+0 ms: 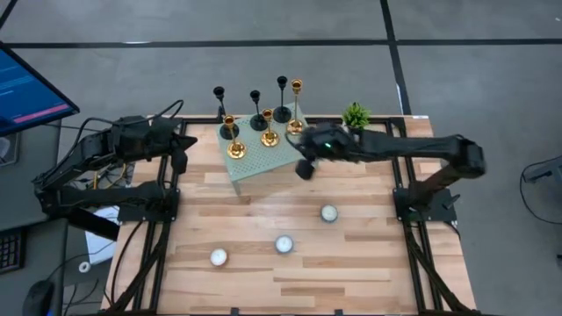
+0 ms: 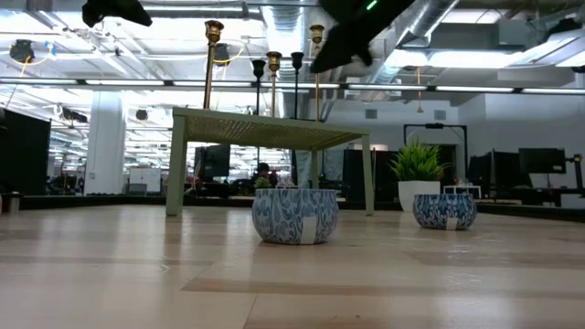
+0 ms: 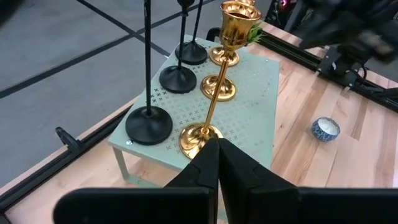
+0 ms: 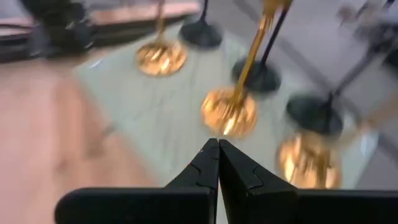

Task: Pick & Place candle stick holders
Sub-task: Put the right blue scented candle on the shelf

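A pale green perforated stand (image 1: pixel 263 162) sits at the table's far middle and carries the candle stick holders. Three black slim ones (image 1: pixel 255 98) rest on round disc bases (image 3: pixel 149 122) along its far side. A tall gold one (image 3: pixel 214 93) and shorter gold ones (image 3: pixel 222 87) stand beside them. My right gripper (image 1: pixel 305 169) hangs shut in the air over the stand's right end, its tips (image 4: pixel 217 146) pointing toward a gold base (image 4: pixel 229 112). My left gripper (image 1: pixel 180 161) waits shut at the table's left side, raised, facing the stand (image 3: pixel 217 146).
Three white tealights in blue-patterned cups (image 1: pixel 328 212) (image 1: pixel 284 244) (image 1: pixel 218 257) lie on the near half of the wooden table. A small green potted plant (image 1: pixel 356 114) stands at the far edge, right of the stand. A monitor (image 1: pixel 26 88) sits off the table's left.
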You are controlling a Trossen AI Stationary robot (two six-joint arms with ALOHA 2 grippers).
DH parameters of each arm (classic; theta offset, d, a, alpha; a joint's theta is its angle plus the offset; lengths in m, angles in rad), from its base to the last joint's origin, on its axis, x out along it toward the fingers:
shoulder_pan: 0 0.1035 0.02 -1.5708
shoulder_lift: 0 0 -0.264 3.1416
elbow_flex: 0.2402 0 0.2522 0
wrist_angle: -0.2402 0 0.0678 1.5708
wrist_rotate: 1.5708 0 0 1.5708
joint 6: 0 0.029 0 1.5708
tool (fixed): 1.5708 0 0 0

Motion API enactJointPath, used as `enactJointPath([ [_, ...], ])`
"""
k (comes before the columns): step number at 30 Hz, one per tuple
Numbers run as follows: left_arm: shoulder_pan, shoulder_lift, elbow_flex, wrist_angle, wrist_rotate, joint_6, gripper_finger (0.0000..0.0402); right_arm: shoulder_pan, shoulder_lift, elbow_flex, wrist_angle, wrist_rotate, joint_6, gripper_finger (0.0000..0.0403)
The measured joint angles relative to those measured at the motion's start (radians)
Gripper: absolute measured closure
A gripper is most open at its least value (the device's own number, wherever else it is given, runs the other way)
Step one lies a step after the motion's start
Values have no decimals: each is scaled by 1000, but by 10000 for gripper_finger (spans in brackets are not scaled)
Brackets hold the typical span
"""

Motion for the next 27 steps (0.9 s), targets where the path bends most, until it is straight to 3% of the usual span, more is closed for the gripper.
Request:
enactJointPath([
  [8,0,0,0,0,0,1,393,185,-181,0,-587,-46,319,393],
  [13,0,0,0,0,4,1,387,328,-185,-32,-801,-136,386,312],
  [16,0,0,0,0,12,1,369,403,-184,-106,-784,-157,397,233],
  [21,0,0,0,0,30,1,324,452,-181,-273,-581,-163,466,96],
  [24,0,0,0,0,43,1,297,436,-165,-372,-439,-181,468,41],
  [27,0,0,0,0,45,1,272,410,-149,-425,-337,-180,437,10],
])
